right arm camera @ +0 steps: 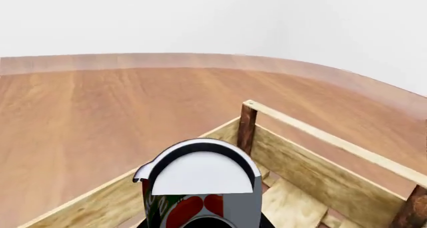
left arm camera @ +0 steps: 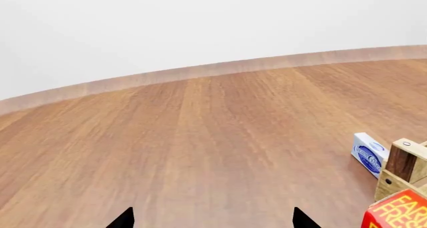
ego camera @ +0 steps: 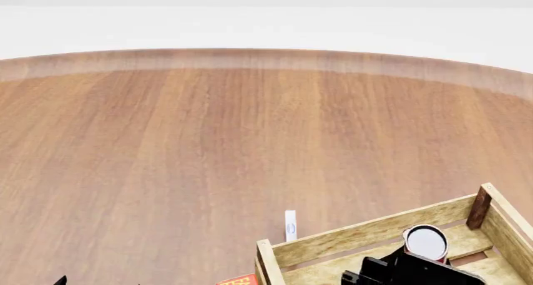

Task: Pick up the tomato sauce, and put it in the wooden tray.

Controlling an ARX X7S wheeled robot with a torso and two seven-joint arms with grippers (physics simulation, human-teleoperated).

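tomato sauce point(right arm camera: 200, 188): rigid, smooth, likely slippery can; best held mid-body | right gripper point(ego camera: 414, 267) clasps it over wooden tray point(ego camera: 366, 234) | left gripper point(left arm camera: 212, 219): fingertips apart, empty

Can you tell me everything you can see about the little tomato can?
The tomato sauce is a small round can with a pale silver-white top, a dark rim, and a label showing red tomatoes and some green. It looks like metal. It stands roughly upright, held up over the inside of the wooden tray, near the tray's far wall. The right gripper is at its lower part, apparently gripping it. Whether its bottom touches the tray floor is hidden.
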